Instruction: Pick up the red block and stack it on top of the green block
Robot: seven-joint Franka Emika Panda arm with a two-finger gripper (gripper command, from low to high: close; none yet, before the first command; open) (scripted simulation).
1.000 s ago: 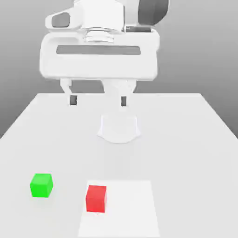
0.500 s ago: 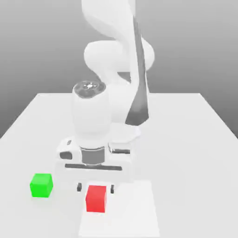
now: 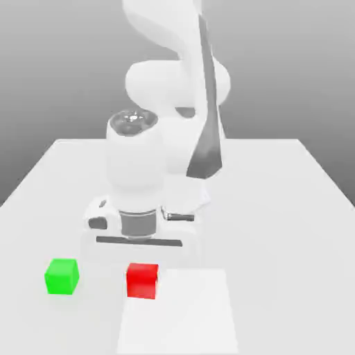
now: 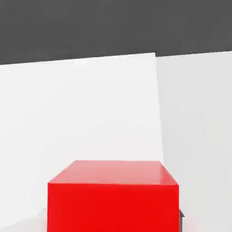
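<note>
The red block (image 3: 142, 283) (image 4: 112, 195) sits just under my hand at the exterior view's lower middle, a little above the table. My gripper (image 3: 142, 272) comes straight down over it and is shut on its sides, with the fingers hidden behind the block. The green block (image 3: 62, 276) rests on the table to the exterior view's left of the red one, about a block and a half's width away, with nothing on top of it.
A brighter white square patch (image 3: 187, 312) (image 4: 90, 113) lies on the white table (image 3: 291, 208) under and to the right of the red block. My arm's base and links (image 3: 173, 83) rise behind the hand.
My hand swung from high at the back down over the red block. Its fingers, which straddled the block half a second ago, closed on it, and the block has risen slightly.
</note>
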